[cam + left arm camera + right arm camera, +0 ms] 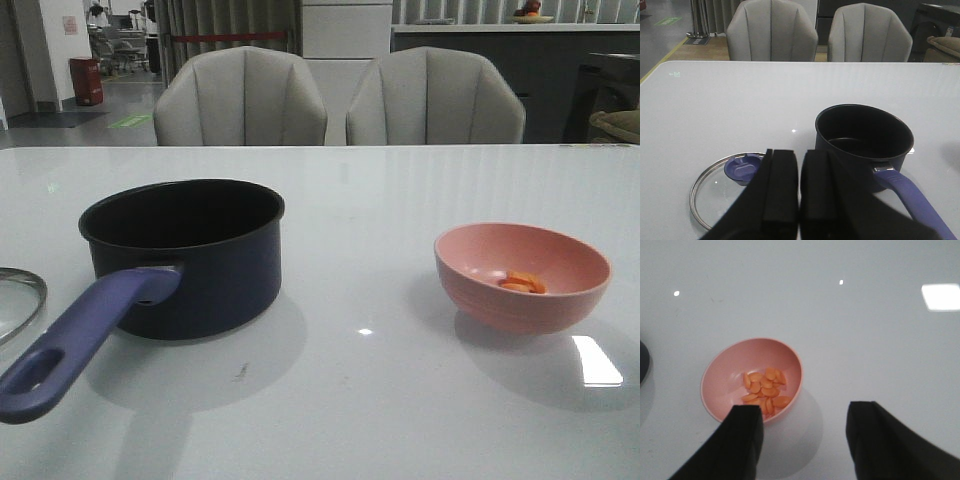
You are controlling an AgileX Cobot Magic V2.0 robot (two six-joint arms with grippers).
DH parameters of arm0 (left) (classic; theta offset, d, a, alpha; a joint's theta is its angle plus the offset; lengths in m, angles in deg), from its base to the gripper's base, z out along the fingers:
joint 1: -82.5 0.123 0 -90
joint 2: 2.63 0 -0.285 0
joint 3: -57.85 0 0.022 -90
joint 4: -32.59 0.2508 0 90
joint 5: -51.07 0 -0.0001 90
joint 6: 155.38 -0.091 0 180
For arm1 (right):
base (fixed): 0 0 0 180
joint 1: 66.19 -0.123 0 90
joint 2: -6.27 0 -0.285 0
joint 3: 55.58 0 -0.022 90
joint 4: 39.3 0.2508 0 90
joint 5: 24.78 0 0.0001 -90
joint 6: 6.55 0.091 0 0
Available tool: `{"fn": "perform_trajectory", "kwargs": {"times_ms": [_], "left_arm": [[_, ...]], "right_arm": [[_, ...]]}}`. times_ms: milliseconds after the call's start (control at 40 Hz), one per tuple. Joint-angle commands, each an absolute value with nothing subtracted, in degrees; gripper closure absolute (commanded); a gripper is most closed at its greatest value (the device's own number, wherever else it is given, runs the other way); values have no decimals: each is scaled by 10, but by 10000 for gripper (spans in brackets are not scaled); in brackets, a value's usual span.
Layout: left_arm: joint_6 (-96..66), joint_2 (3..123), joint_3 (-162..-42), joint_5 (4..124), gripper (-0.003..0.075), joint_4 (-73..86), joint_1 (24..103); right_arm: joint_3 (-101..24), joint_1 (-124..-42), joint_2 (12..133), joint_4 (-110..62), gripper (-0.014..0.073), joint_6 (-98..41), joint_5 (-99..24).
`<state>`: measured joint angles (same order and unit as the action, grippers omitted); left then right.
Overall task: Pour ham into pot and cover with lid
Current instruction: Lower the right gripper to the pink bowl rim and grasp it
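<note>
Ham (523, 283) lies in pink bowl (480, 295), right of frame. Pot (200, 260) left of centre; lid (15, 300) at left edge. Left tool (799, 195) clenched, empty; right tool (805, 435) released.

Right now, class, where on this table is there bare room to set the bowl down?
Bare table lies between the pot and the pink bowl, and behind both toward the chairs. It is crowded on the pot's left, by its handle and the lid.

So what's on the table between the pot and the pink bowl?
Nothing. In the front view, only bare white tabletop with a light glint separates the pot from the pink bowl.
</note>
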<state>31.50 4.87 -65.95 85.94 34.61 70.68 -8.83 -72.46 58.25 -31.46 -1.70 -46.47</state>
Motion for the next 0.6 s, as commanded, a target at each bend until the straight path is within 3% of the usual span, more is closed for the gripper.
{"fn": "perform_trajectory", "kwargs": {"times_ms": [0,575], "left_arm": [[313,40,-674,814,607,346,703],[313,40,-674,814,607,346,703]], "right_arm": [[-153,-726,646,-278,109,-19,-464],[-383,-712,1051,-270,109,-48,-592]]}}
